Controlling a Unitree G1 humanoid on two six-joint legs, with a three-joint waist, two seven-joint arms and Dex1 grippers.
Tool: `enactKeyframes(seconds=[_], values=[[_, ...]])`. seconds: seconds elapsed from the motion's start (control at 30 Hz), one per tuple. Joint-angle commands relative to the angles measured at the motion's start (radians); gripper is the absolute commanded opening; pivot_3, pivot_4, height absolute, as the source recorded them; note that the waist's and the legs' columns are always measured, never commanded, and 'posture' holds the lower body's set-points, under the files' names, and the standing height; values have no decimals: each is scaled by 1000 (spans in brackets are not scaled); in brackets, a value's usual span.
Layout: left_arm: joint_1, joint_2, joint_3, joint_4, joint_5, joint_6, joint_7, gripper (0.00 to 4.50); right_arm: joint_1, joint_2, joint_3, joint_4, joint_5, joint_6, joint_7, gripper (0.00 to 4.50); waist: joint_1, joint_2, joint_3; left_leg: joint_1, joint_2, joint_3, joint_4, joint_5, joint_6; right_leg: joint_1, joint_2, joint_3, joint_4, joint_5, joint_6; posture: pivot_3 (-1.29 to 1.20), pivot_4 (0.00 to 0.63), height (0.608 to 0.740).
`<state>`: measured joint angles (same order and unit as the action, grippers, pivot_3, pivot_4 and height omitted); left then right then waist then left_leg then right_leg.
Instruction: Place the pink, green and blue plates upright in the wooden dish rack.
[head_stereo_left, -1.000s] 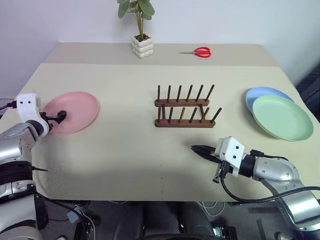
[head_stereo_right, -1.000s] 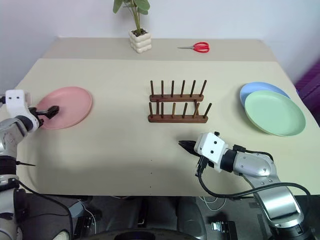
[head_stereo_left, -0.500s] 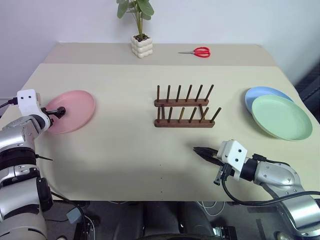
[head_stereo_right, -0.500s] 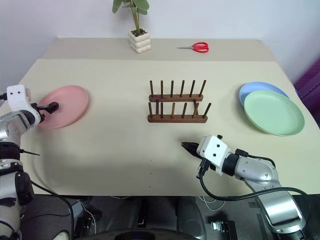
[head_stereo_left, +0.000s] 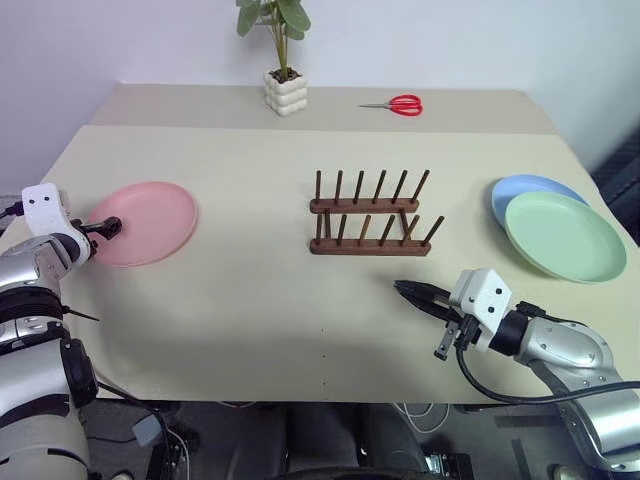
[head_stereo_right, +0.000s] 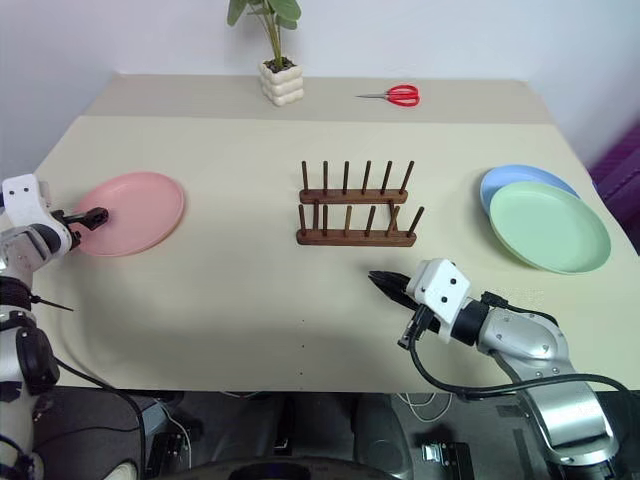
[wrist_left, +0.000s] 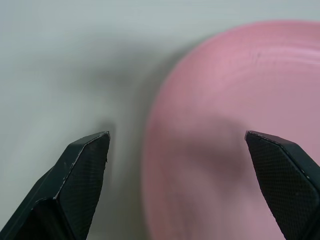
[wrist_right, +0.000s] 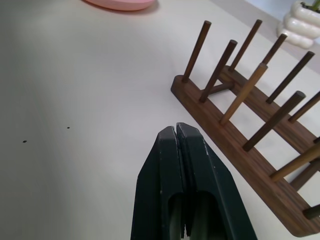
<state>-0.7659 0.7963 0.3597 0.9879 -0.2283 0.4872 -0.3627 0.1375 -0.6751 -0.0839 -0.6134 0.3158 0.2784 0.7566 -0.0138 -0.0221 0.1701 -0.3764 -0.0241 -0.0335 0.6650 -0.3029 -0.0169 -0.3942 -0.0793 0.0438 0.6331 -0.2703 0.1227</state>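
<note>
The pink plate (head_stereo_left: 150, 222) lies flat at the table's left. My left gripper (head_stereo_left: 108, 226) is open at its left rim. In the left wrist view the gripper (wrist_left: 175, 135) has the rim of the pink plate (wrist_left: 225, 125) between its spread fingers, and nothing is gripped. The green plate (head_stereo_left: 565, 235) lies flat at the right, overlapping the blue plate (head_stereo_left: 525, 188) behind it. The wooden dish rack (head_stereo_left: 370, 225) stands at the centre with nothing in it. My right gripper (head_stereo_left: 402, 288) is shut and holds nothing, hovering just in front of the dish rack (wrist_right: 240, 115).
A potted plant (head_stereo_left: 283, 75) in a white pot and red scissors (head_stereo_left: 400, 104) sit on the far part of the table (head_stereo_left: 250, 300). Bare tabletop lies between the rack and the plates on both sides.
My left gripper has drawn back slightly toward the pink plate's left rim and rolled a little. The right gripper has barely shifted and stays shut. The plates lie as before.
</note>
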Motion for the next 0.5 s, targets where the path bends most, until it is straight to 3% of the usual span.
enactKeyframes(seconds=[0.03,0.27,0.4,0.5], values=[[-31,35,24,24,-10,8,4,3625,-20,4,-1,-30,10,-5,-7,0,0,0,0,0,0,0,0,0,0,0,0,0,0,0,0,0,150,740],[-28,31,31,33,-14,-4,-7,39,-36,2,-3,-26,5,-4,-14,0,4,0,0,0,0,0,0,0,0,0,0,0,1,0,0,0,150,740],[18,-10,63,-73,-68,-11,-52,39,-38,0,0,-29,-9,-1,-26,0,3,0,0,1,0,0,0,0,0,1,0,0,2,0,0,0,150,740],[88,-81,120,-276,-162,-15,-93,39,-45,-1,-2,-31,-33,-5,-47,0,7,0,0,0,0,0,0,0,0,0,-1,0,1,0,0,0,150,740]])
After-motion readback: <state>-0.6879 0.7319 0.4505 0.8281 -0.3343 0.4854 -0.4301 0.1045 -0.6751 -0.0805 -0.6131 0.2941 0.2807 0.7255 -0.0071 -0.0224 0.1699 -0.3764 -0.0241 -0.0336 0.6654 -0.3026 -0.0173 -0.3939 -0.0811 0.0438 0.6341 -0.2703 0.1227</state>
